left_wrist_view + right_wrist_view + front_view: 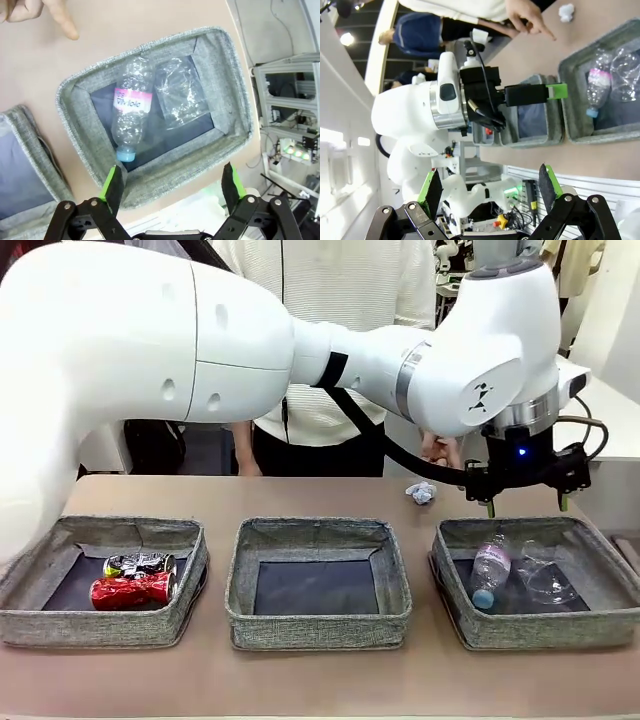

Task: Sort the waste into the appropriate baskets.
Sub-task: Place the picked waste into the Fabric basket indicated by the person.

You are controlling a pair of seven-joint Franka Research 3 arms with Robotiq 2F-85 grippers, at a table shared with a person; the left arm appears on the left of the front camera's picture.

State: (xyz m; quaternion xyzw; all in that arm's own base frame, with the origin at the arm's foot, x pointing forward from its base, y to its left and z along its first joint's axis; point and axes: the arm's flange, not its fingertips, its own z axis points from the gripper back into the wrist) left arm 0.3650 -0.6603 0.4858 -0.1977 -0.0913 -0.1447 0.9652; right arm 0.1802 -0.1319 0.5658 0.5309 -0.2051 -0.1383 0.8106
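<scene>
Left basket (pixel 20 585): at 8 o'clock in the front view; the crushed dark printed can (pixel 138 564) and crushed red can (pixel 132 591) are lodged in it, touching.
Middle basket (pixel 318 540): at 6 o'clock; only its dark bottom is seen, nothing sorted into it.
Right basket (pixel 600 590): at 4 o'clock; the clear plastic bottle (pixel 489 568) with blue cap and the clear plastic cup (pixel 545 570) are laid side by side.
Left gripper (pixel 524 505): reached across, hung above the right basket's far rim; jaws spread wide, nothing held.
Right gripper (pixel 487 187): raised well off the table; jaws spread wide, nothing held.
Paper ball (pixel 422 492): left on the bare table behind the baskets, near the person's hand (pixel 440 450).
Progress: four items judged sorted; the paper ball is left, presumably for the middle basket.
</scene>
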